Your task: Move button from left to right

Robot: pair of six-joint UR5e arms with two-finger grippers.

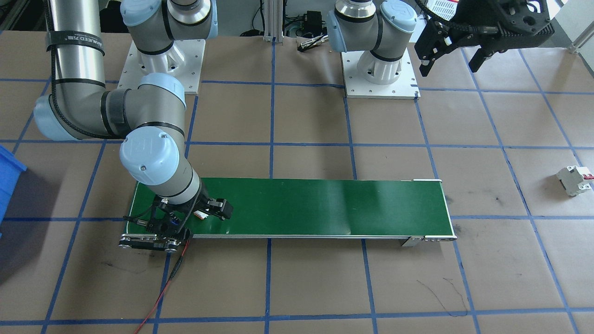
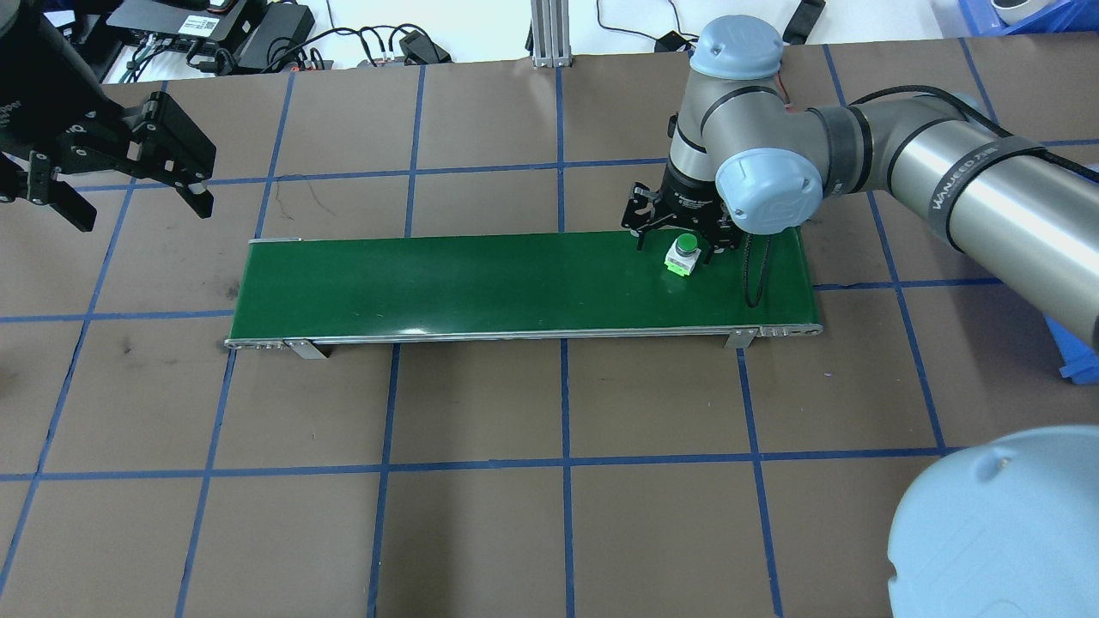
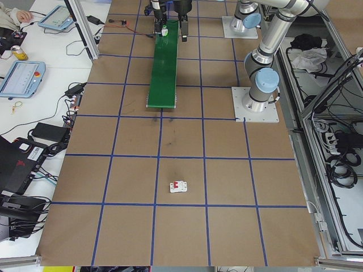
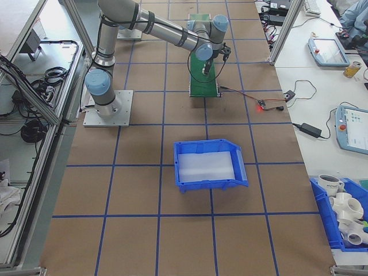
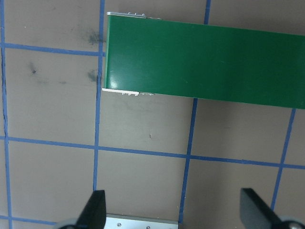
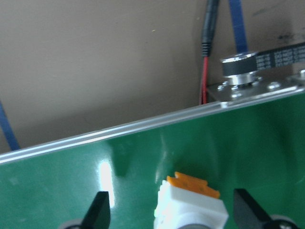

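Note:
The button, green cap on a white body with an orange end, stands on the green conveyor belt near the belt's end on my right side. My right gripper is lowered over it, open. In the right wrist view the button sits between the two fingers, with a gap on each side. From the front the button shows only as a white bit under the right gripper. My left gripper hangs open and empty, high above the table off the belt's other end; the left wrist view shows its fingertips spread wide.
A white circuit breaker with a red tab lies on the brown paper beyond the belt's end on my left side. A blue bin stands on the table past the right end. A red cable runs from the belt's motor end.

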